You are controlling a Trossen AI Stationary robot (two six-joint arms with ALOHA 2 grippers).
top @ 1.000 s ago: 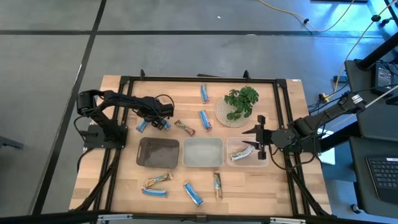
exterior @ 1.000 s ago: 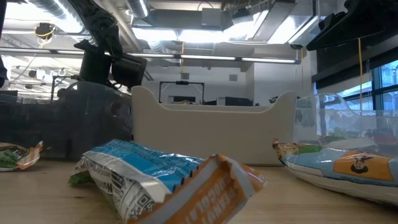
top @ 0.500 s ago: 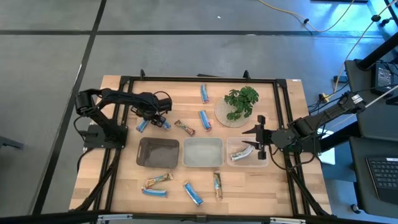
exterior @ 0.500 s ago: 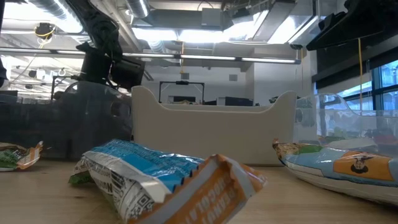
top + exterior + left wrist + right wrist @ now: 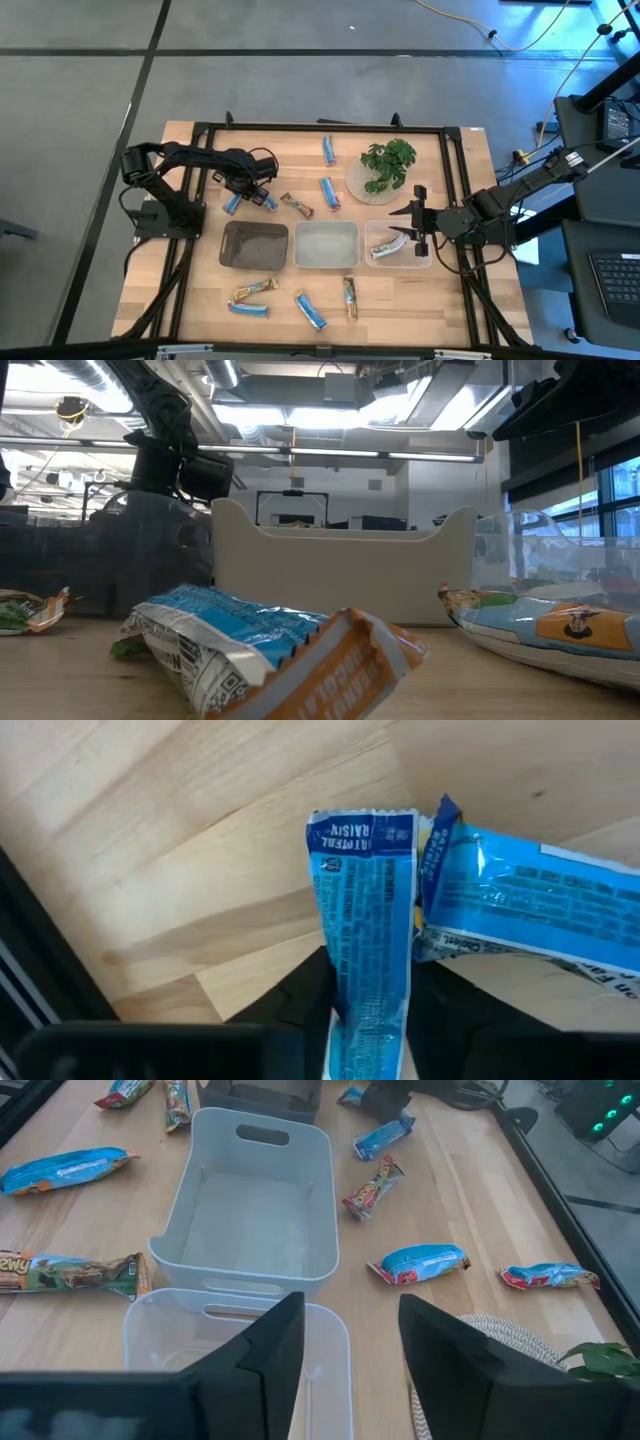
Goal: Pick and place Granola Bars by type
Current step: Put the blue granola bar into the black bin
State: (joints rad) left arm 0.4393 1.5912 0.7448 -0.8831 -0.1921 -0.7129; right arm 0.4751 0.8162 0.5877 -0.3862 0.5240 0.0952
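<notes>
Left wrist view gives the best seat: the left gripper (image 5: pixel 368 1010) has its jaws pinched on a blue granola bar (image 5: pixel 365 930), the wrapper standing up between the two dark fingers. A second blue bar (image 5: pixel 520 905) lies just beside it, its crimped end touching the held one. From above, this is all near the left edge of the tabletop, behind the dark tray (image 5: pixel 254 245).

How will it handle? Light, for sure, and that foil looks slick and crinkly, so the wrapper may slide or buckle while the bar inside stays fairly stiff. The grip sits across the bar's width, toward one end, so the free end could droop or swing. A hold nearer the middle, squeezing the solid bar and not the flat crimped seal, looks the safer bet. Watch the neighbour too, it could drag along.

Over on the right, the right gripper (image 5: pixel 345 1345) hangs above the clear tray (image 5: pixel 160 1335) at the right edge, jaws parted and holding nothing, with the white tray (image 5: pixel 250 1205) next door. More bars lie scattered along the front edge (image 5: pixel 280 298) and toward the back near the plant (image 5: pixel 388 164).
</notes>
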